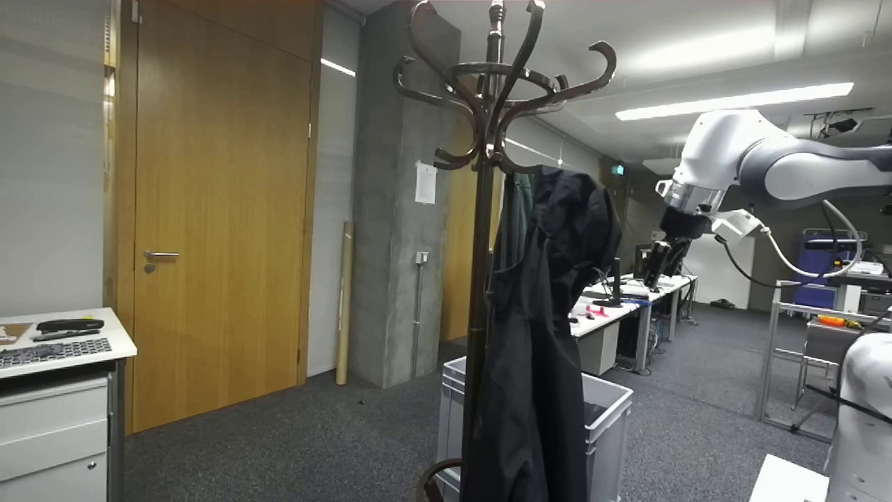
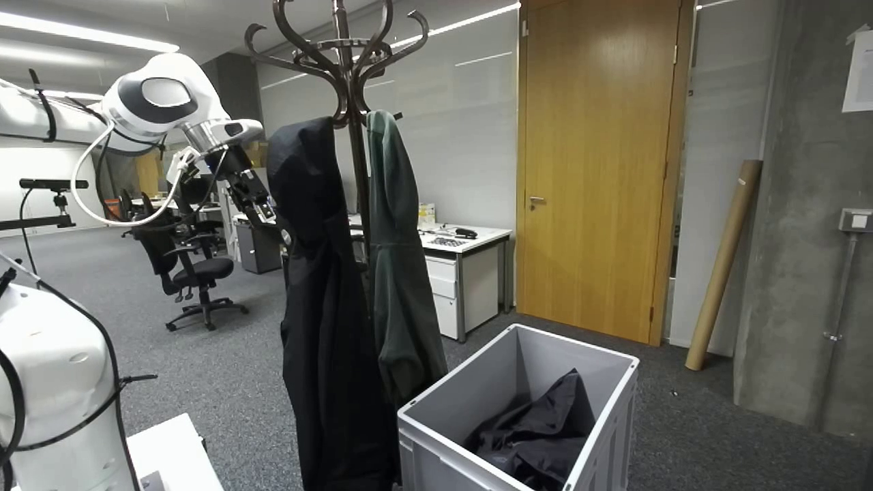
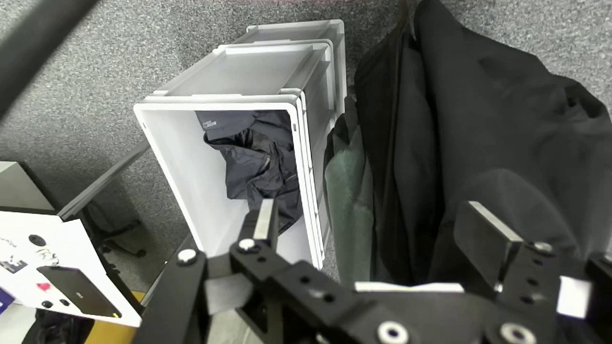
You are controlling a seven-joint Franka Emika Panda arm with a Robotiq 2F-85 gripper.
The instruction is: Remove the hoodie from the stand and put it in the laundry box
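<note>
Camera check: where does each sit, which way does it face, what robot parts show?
Wrist view: on the wrist, facing down to the carpet; open gripper across the bottom.
Exterior view: out in the room, roughly level, facing the stand and hoodie; arm, gripper, base at picture right.
Exterior view: higher than the laundry box, looking into it and at the stand; arm, gripper, base at picture left.
Both exterior views share stand, hoodie, laundry box and wooden door.

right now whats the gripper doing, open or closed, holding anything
Gripper: open, jaws spread wide, holding nothing; the black hoodie hangs on the stand.
</note>
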